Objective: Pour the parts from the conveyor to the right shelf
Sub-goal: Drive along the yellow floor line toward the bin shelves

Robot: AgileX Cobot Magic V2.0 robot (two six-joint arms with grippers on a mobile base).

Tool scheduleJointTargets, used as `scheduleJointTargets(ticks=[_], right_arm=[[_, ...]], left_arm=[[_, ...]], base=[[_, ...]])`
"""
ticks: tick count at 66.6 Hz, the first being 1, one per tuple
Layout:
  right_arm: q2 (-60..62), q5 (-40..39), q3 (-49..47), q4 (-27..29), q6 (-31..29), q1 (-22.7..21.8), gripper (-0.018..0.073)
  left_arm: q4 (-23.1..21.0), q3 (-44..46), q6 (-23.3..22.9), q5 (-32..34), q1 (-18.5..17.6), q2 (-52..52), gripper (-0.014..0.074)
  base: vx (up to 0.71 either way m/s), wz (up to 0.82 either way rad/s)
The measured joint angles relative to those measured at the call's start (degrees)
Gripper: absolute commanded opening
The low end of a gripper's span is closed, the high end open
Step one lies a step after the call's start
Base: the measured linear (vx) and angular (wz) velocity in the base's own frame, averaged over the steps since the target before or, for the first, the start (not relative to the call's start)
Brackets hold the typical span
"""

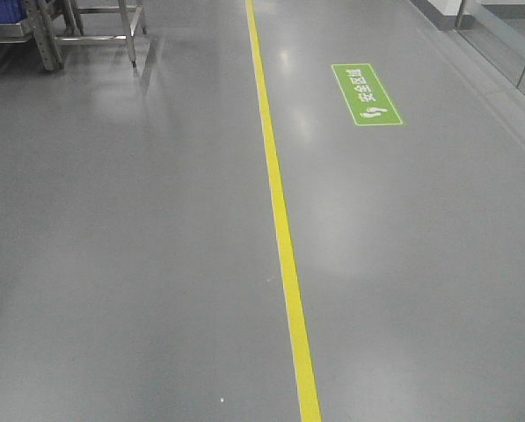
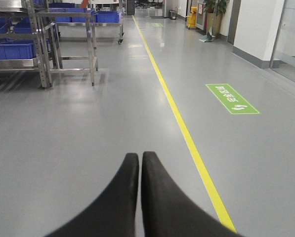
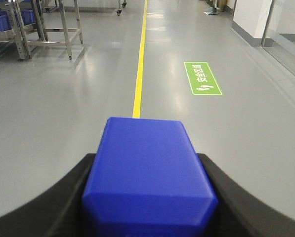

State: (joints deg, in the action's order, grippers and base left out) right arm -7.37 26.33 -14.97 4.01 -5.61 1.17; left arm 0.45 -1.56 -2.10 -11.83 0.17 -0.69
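A bright-blue cube, one of the parts [image 3: 148,170], fills the lower middle of the right wrist view. My right gripper [image 3: 146,159] is shut on it, black fingers [image 3: 70,197] pressed against both sides. In the left wrist view my left gripper [image 2: 140,156] is shut with nothing between its tips, hanging over glossy grey floor. A steel-framed shelf [image 2: 38,44] carrying blue bins [image 2: 16,49] stands far ahead on the left, and its legs [image 1: 51,40] also show in the front view. The conveyor is out of view.
A yellow floor line [image 1: 284,246] runs straight ahead. A green floor sign [image 1: 366,93] lies right of it. A white wall and glass panels [image 2: 285,34] line the right side. A wheeled steel table [image 2: 90,29] with blue bins stands beyond the shelf.
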Motion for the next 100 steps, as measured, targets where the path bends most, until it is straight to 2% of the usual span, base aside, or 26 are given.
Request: scheduleJointTargets(ticks=[64,100], right_arm=[[0.00,0.00,0.00,0.00,0.00,0.00,-0.0005],[0.00,0.00,0.00,0.00,0.00,0.00,-0.0005]], left_arm=[[0.00,0.00,0.00,0.00,0.00,0.00,-0.0006],[0.00,0.00,0.00,0.00,0.00,0.00,-0.0006]], base=[[0.48,0.09],[0.60,-0.09]])
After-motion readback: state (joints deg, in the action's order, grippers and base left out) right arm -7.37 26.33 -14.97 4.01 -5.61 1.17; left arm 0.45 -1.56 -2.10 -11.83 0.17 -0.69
